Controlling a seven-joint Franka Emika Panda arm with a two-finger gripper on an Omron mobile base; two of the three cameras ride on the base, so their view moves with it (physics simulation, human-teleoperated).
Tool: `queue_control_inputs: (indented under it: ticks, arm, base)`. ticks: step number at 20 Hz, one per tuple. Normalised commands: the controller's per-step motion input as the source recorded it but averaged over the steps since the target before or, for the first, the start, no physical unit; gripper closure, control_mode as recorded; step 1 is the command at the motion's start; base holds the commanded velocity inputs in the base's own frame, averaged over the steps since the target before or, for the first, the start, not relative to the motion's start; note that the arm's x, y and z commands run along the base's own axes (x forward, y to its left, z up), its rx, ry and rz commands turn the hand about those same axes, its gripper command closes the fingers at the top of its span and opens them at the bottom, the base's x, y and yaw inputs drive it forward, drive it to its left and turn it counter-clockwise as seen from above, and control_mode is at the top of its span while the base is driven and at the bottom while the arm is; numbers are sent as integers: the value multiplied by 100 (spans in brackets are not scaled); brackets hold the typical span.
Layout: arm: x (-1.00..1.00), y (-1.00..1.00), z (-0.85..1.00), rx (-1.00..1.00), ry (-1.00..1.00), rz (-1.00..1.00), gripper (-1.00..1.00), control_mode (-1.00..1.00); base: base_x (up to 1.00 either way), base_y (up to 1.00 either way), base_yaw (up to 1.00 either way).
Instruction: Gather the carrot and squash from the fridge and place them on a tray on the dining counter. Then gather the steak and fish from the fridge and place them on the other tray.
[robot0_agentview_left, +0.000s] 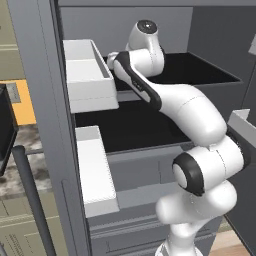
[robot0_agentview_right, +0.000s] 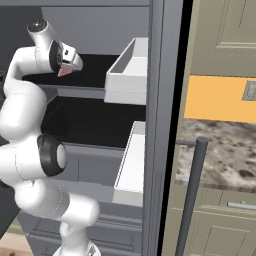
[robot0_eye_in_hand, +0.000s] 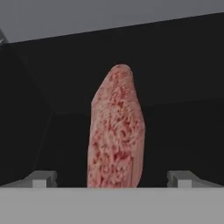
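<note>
My end effector (robot0_eye_in_hand: 112, 179) stands wide open, holding nothing, with one finger tip (robot0_eye_in_hand: 41, 178) on each side of the steak (robot0_eye_in_hand: 116, 131). The steak is a long, marbled pink-red slab lying on the dark upper shelf (robot0_agentview_left: 200, 70) of the fridge (robot0_agentview_left: 40, 100), and it runs away from me between my finger tips without touching either of them. In the right base view a pink edge of the steak shows just below my hand, above the same shelf. Two white door bins (robot0_agentview_left: 87, 75) hang on the fridge door, beside the shelves. Beyond the door stands a kitchen counter (robot0_agentview_right: 225, 150) with a speckled stone top.
</note>
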Motion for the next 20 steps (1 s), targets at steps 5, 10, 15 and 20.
queue_control_inputs:
  ticks: [5,10,15,20]
  arm:
    - [39,0,-18,0,3,0,-100,-100]
    - [25,5,-16,0,6,0,100,-100]
    - [-10,6,-12,0,2,0,100,-100]
    - [-68,-10,-10,0,-10,-2,100,-100]
  base:
    - [0,0,0]
    - [0,0,0]
    - [0,0,0]
    - [0,0,0]
